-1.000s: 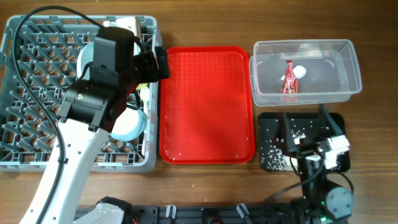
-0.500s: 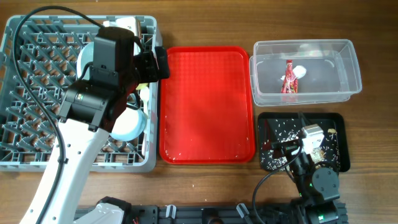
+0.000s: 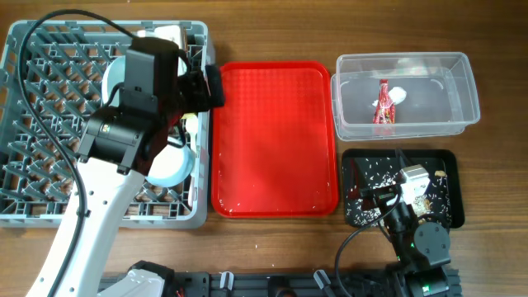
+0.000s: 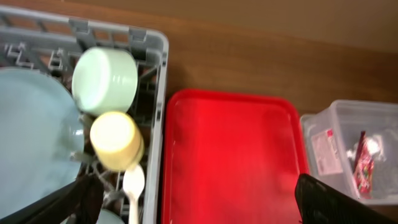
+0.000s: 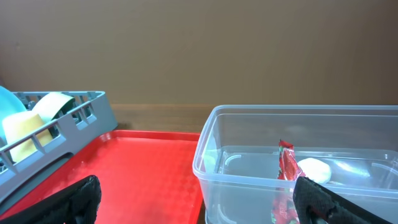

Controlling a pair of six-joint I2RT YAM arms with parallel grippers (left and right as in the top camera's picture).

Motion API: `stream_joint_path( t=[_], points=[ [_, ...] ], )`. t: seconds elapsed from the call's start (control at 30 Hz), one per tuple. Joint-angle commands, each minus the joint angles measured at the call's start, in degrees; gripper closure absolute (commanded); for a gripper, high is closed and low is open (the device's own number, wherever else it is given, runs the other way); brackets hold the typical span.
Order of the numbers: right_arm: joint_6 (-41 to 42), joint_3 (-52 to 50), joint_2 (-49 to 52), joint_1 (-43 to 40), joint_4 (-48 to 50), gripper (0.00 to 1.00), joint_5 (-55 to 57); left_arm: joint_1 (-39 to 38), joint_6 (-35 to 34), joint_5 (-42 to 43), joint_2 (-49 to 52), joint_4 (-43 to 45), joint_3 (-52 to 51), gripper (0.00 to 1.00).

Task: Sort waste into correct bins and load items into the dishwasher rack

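Observation:
The grey dishwasher rack [image 3: 33, 165] holds the pale blue plate [image 4: 31, 143], green bowl [image 4: 104, 71], yellow cup [image 4: 115, 140], white spoon [image 4: 134, 186] and a pale blue bowl [image 3: 169, 165]. My left gripper [image 4: 199, 211] is open and empty, over the rack's right edge next to the red serving tray [image 3: 276, 136]. The clear tub [image 3: 404, 95] holds the red wrapper [image 3: 383, 103] and white tissue [image 3: 398, 95]. The black tray [image 3: 441, 161] holds loose rice. My right gripper [image 5: 199, 208] is open and empty, well above the black tray, facing the tub [image 5: 298, 124].
The red serving tray lies between rack and bins with a few rice grains near its front edge. The left arm [image 3: 124, 132] spans the rack's right half. The right arm [image 3: 417, 235] is folded at the front edge. A black cable arcs over the rack.
The right arm drew back to the left over the black tray a second ago and has since held still. The left arm has barely moved.

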Motion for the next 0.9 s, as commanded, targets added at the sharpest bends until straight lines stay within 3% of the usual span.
stream_joint_path(
  t=[0.0,0.07,0.2,0.37,0.4,0.47,0.6,0.87],
  points=[
    [-1.0,-0.1,-0.5,-0.3,0.2,0.0,-1.0,0.2,-0.5,0.7,-6.8,-7.3,0.1,0.0],
    [-1.0,-0.1,-0.5,-0.3,0.2,0.0,-1.0,1.1,-0.5,0.7,-14.1,-10.1,-2.2,0.0],
    [-1.0,-0.1,-0.5,-0.3,0.2,0.0,-1.0,9.4,-0.5,9.7,-40.9,-8.6,-21.8,0.0],
    [-1.0,-0.1,-0.5,-0.3,0.2,0.0,-1.0,13.8,-0.6,15.7,-63.5,12.2,-43.3,0.0],
    [-1.1,-0.1,-0.5,-0.3,0.2,0.0,-1.0,14.5,-0.5,17.0,-68.3,23.4,-49.9,0.0],
    [-1.0,-0.1,-0.5,-0.3,0.2,0.0,-1.0,14.9,-0.5,18.0,-72.3,39.0,-59.0,0.0],
    [-1.0,-0.1,-0.5,-0.3,0.2,0.0,-1.0,14.9,-0.5,20.0,-73.4,54.2,-69.7,0.0],
    [-1.1,-0.1,-0.5,-0.3,0.2,0.0,-1.0,14.9,-0.1,19.8,-75.0,56.1,-77.8,0.0]
  ],
)
